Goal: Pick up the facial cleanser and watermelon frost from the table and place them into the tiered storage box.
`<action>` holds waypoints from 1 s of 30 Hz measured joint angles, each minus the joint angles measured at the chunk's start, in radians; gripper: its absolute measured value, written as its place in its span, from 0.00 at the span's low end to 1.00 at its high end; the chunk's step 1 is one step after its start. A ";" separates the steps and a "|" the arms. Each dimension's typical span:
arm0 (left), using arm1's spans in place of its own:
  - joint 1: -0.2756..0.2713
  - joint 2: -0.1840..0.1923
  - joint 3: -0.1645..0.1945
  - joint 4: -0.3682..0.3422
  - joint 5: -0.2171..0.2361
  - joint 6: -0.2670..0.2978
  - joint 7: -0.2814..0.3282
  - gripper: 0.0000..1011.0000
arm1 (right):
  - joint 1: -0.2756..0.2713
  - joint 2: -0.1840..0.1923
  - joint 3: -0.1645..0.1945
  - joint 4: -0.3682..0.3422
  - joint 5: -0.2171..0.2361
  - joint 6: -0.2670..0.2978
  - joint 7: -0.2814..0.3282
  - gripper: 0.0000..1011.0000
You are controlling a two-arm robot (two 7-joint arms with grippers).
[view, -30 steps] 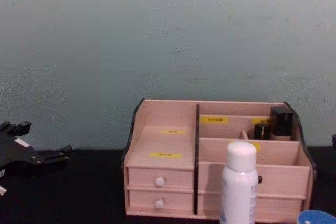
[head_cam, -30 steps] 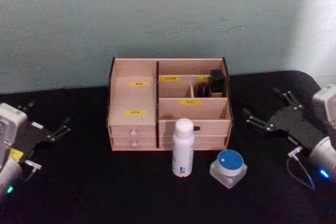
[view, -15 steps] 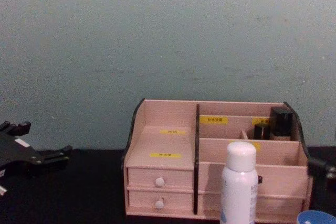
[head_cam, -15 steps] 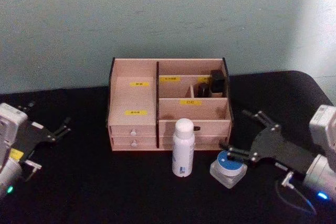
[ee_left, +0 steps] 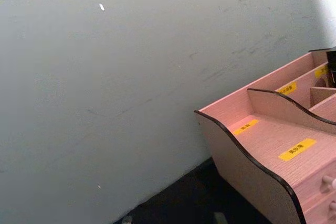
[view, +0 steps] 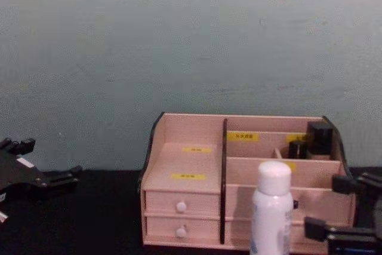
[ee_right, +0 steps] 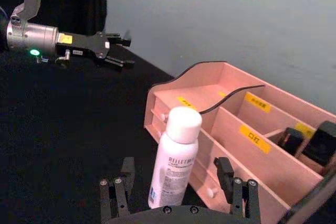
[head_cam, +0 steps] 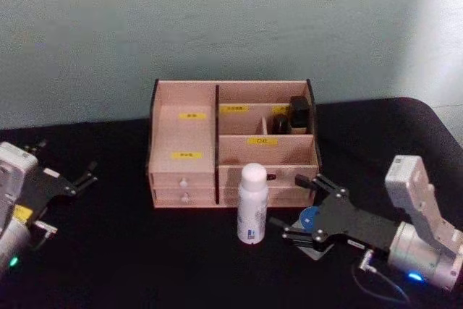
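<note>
right gripper spread above the watermelon frost, both items on the table

the right gripper (head_cam: pixel 285 200) is seen with its fingers held wide apart, and the blue lid of the watermelon frost (head_cam: pixel 309 216) is glimpsed between them; contact cannot be told. the facial cleanser (head_cam: pixel 252 204) is stood upright on the black table (head_cam: pixel 145 251) at 6 o'clock of the tiered storage box (head_cam: pixel 187 135), with the watermelon frost at its 4 o'clock. the left gripper (head_cam: pixel 64 161), likewise spread, is parked at the box's 9 o'clock, well apart.

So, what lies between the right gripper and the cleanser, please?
Nothing: in the head view, a short bare strip of table separates the open right gripper from the cleanser.
</note>
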 joint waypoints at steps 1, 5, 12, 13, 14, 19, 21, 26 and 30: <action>0.000 0.000 0.000 0.000 0.000 0.000 0.000 0.99 | 0.011 -0.009 -0.004 0.010 -0.005 0.006 0.006 0.99; 0.000 0.000 0.000 0.000 0.000 0.000 0.000 0.99 | 0.040 -0.036 -0.015 0.037 -0.016 0.024 0.023 0.99; 0.000 0.000 0.000 0.000 0.000 0.000 0.000 0.99 | 0.092 -0.088 -0.031 0.089 -0.031 0.059 0.046 0.99; 0.000 0.000 0.000 0.000 0.000 0.000 0.000 0.99 | 0.103 -0.100 -0.035 0.099 -0.035 0.065 0.047 0.99; 0.000 0.000 0.000 0.000 0.000 0.000 0.000 0.99 | 0.108 -0.106 -0.037 0.104 -0.036 0.069 0.048 0.99; 0.000 0.000 0.000 0.000 0.000 0.000 0.000 0.99 | 0.135 -0.134 -0.047 0.130 -0.050 0.087 0.046 0.99; 0.000 0.000 0.000 0.000 0.000 0.000 0.000 0.99 | 0.146 -0.146 -0.052 0.140 -0.057 0.095 0.042 0.99; 0.000 0.000 0.000 0.000 0.000 0.000 0.000 0.99 | 0.162 -0.163 -0.058 0.159 -0.070 0.108 0.034 0.99; 0.000 0.000 0.000 0.000 0.000 0.000 0.000 0.99 | 0.172 -0.174 -0.061 0.172 -0.078 0.120 0.030 0.99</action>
